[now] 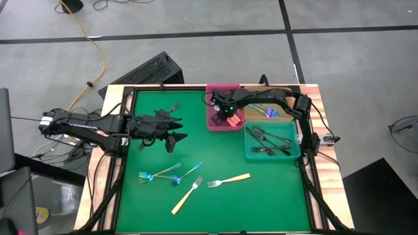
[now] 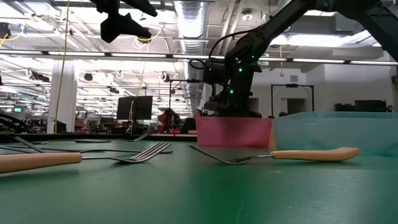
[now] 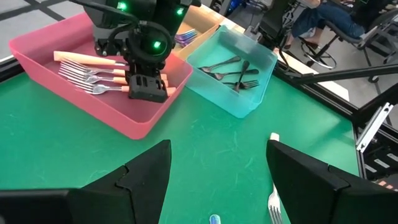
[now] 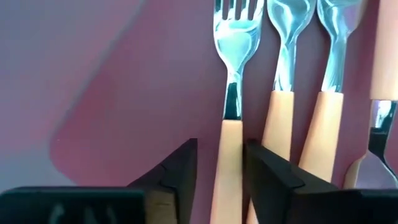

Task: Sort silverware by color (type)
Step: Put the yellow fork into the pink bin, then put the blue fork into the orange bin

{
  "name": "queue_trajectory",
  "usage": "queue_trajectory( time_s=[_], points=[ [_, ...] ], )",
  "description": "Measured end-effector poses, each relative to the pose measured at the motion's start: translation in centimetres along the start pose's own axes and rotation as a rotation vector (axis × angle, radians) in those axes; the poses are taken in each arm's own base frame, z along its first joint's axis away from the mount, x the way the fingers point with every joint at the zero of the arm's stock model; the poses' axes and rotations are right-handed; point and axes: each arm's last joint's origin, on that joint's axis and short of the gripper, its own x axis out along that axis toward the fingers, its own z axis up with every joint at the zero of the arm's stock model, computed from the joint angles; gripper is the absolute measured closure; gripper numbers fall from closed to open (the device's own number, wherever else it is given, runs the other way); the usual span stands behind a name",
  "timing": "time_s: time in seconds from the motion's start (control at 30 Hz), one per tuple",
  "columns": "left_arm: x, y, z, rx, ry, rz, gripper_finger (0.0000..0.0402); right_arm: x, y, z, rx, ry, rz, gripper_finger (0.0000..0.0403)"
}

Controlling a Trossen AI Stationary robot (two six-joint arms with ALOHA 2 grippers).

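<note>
The silverware is split between bins and the green surface (image 1: 261, 196). In the pink bin (image 1: 213, 121) lie several tan-handled forks (image 3: 87, 71), side by side, and the right claw (image 3: 147, 87) hangs down inside that bin, right above them. In the right wrist view one tan-handled fork (image 4: 231, 93) runs straight up between that claw's two dark fingers (image 4: 177, 171), its handle sitting in the gap; the fingers stand slightly parted on either side of it, and whether they press on the handle cannot be told. The teal bin (image 1: 251, 154) just beside the pink one holds the black forks (image 1: 271, 140), and behind it a tan bin (image 1: 251, 116) holds iridescent blue forks (image 1: 268, 112).

Loose on the surface, well apart from the right claw, are three blue forks (image 1: 163, 175) lying close together and two more tan-handled forks (image 1: 228, 180) nearer the front edge.

The left claw (image 1: 175, 129) hovers above the surface's left half with its fingers spread wide and nothing between them, the loose forks lying below and in front of it
</note>
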Motion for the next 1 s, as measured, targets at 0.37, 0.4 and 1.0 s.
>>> queue_trajectory(
  time_s=[0.37,0.4,1.0],
  points=[
    [0.0,0.2,-0.3,0.002,0.037,0.008,0.0155,-3.5,-0.2,2.1,-0.044,-0.062,0.016,0.0217],
    [0.0,0.1,-0.3,0.002,0.040,0.003,0.0155,-4.0,-0.3,2.4,-0.052,-0.068,0.016,0.0218],
    [-0.7,0.8,-1.1,-0.004,0.136,0.042,0.0155,-20.7,-2.3,8.4,-0.247,-0.299,0.016,0.0232]
  ],
)
